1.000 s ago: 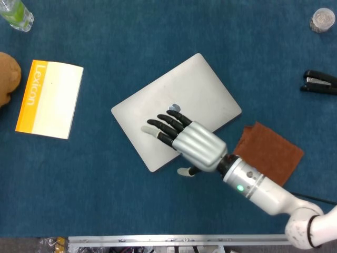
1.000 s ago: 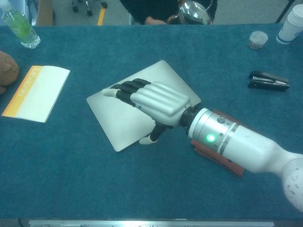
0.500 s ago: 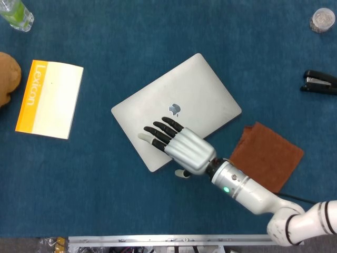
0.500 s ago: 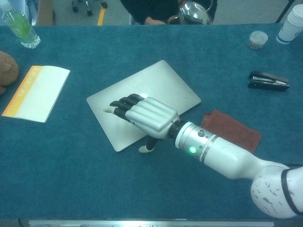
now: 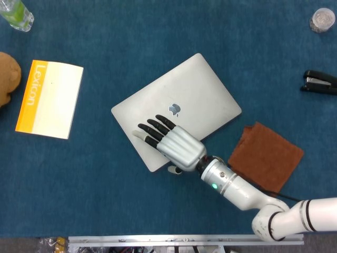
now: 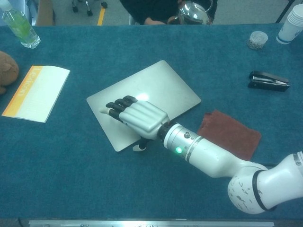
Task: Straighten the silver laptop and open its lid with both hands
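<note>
The silver laptop (image 5: 195,89) (image 6: 158,85) lies shut on the blue table, turned at an angle with one corner pointing away from me. My right hand (image 5: 171,143) (image 6: 137,116) rests flat on the lid near its front edge, fingers stretched out and slightly apart toward the left corner. Its thumb (image 5: 172,169) (image 6: 137,148) hangs just off the front edge of the laptop. Nothing is held in this hand. My left hand shows in neither view.
A brown cloth (image 5: 266,154) (image 6: 228,133) lies right of the laptop, and a black stapler (image 5: 319,83) (image 6: 267,80) further right. At the left are an orange-and-white Lexicon booklet (image 5: 49,99) (image 6: 35,92), a brown plush toy (image 5: 8,76) and a green bottle (image 5: 16,13).
My right hand has come down onto the lid and a little left, uncovering the logo. The laptop has not turned.
</note>
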You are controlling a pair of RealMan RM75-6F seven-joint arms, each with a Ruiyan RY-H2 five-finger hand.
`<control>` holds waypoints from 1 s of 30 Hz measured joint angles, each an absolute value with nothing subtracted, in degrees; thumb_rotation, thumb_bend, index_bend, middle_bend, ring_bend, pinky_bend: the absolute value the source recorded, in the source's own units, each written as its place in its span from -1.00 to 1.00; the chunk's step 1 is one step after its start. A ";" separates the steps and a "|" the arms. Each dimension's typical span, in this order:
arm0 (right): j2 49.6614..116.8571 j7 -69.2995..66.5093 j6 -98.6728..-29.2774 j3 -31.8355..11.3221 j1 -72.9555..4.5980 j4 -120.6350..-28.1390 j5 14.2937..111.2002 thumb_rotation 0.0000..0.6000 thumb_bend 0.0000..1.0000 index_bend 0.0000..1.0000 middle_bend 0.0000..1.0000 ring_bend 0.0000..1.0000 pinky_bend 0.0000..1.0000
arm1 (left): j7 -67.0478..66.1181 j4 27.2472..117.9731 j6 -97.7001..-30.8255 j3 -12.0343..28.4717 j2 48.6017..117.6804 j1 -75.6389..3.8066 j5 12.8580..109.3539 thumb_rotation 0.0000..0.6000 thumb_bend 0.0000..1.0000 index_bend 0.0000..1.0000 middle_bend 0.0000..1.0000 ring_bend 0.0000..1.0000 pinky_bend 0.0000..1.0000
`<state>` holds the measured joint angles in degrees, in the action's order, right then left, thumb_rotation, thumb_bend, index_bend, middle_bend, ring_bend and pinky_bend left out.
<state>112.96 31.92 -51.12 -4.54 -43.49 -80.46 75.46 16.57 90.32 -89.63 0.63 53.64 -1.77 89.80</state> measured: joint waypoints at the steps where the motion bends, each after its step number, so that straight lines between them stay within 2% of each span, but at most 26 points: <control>1: 113.21 31.82 -51.07 -4.57 -43.57 -80.21 75.45 1.00 -1.00 -1.00 -0.89 -1.00 -0.87 | 16.64 90.29 -89.69 0.58 53.61 -1.71 89.88 1.00 -0.21 -0.70 -0.79 -0.92 -0.74; 18: 117.09 32.68 -51.87 -5.27 -44.40 -75.25 75.96 1.00 -1.00 -1.00 -0.89 -1.00 -0.87 | 17.66 89.29 -90.21 0.43 53.89 -1.27 90.01 1.00 -0.21 -0.70 -0.79 -0.92 -0.75; 30: 120.66 32.77 -52.59 -7.53 -45.22 -70.46 75.58 1.00 -1.00 -1.00 -0.89 -1.00 -0.87 | 18.40 88.45 -90.46 0.38 54.20 -1.05 90.07 1.00 -0.21 -0.70 -0.79 -0.92 -0.75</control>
<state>120.66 32.77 -52.59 -7.53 -45.22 -70.46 75.58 18.40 88.45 -90.46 0.38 54.20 -1.05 90.07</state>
